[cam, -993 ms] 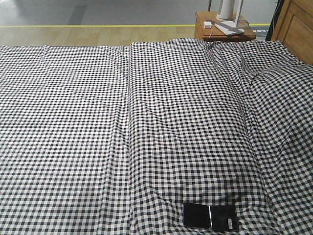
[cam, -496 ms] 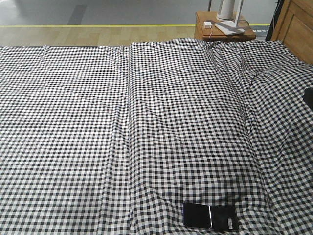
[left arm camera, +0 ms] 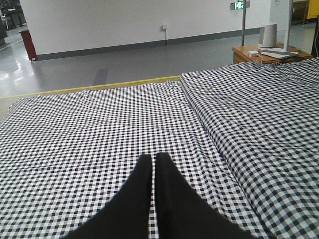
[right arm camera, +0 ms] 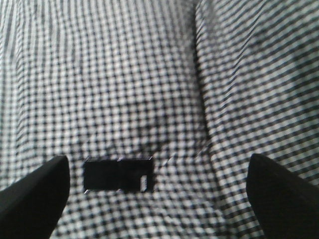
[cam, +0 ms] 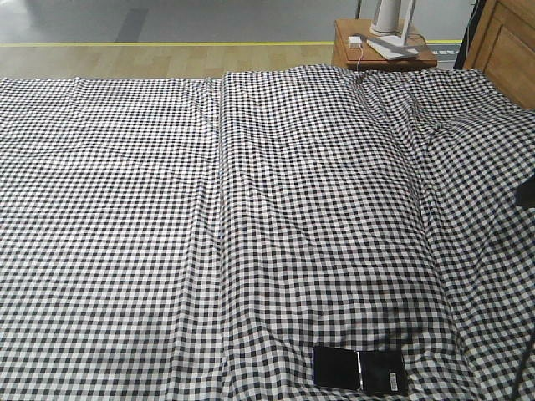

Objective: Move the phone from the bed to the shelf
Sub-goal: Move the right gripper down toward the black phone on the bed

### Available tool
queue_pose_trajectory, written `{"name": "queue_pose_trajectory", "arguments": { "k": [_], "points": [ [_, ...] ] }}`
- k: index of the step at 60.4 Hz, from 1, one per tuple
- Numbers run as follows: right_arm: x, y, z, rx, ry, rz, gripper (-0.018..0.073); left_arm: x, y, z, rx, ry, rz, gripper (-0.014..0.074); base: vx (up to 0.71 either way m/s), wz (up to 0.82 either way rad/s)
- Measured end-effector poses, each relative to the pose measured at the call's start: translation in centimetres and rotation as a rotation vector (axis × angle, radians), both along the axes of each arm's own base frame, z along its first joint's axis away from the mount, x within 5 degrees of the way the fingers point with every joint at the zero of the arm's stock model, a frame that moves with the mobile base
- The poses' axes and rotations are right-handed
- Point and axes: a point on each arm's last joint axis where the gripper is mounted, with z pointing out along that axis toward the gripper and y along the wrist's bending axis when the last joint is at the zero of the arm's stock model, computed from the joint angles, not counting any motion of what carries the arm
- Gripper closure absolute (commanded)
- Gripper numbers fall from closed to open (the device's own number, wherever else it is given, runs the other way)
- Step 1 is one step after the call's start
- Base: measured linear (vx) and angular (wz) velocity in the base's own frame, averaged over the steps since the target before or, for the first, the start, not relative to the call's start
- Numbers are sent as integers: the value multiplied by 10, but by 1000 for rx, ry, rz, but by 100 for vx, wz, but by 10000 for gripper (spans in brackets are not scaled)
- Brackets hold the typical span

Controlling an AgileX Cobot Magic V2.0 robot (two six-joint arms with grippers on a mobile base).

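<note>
Phone [cam: 359,369] lies flat and open on the bed [cam: 251,209], at the near edge of my front view, right of centre, with nothing touching it. Gingham sheet fills most of the view, with long creases. Brown bedside table [cam: 344,52] is at the far right corner. Left gripper [left arm camera: 153,158] hangs over bare sheet, fingers pressed together. Right gripper [right arm camera: 157,159] is spread wide above the phone [right arm camera: 118,175], which sits nearer its left finger. White sticker shows on the phone's right half.
</note>
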Motion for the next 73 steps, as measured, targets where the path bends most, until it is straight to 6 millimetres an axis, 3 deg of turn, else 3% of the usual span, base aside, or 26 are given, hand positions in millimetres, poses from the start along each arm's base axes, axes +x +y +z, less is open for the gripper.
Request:
{"name": "queue_pose_trajectory", "arguments": {
  "k": [14, 29, 47, 59, 73],
  "points": [
    [47, -39, -69, 196, 131, 51, -92, 0, 0, 0, 0, 0, 0, 596, 0, 0],
    [67, -75, -157, 363, 268, 83, -83, 0, 0, 0, 0, 0, 0, 596, 0, 0],
    [85, -82, -253, 535, 401, 176, -70, 0, 0, 0, 0, 0, 0, 596, 0, 0],
    [93, -82, -300, 627, 421, 204, -54, 0, 0, 0, 0, 0, 0, 596, 0, 0],
    [86, -72, -349, 731, 438, 216, -45, 0, 0, 0, 0, 0, 0, 596, 0, 0]
  ]
}}
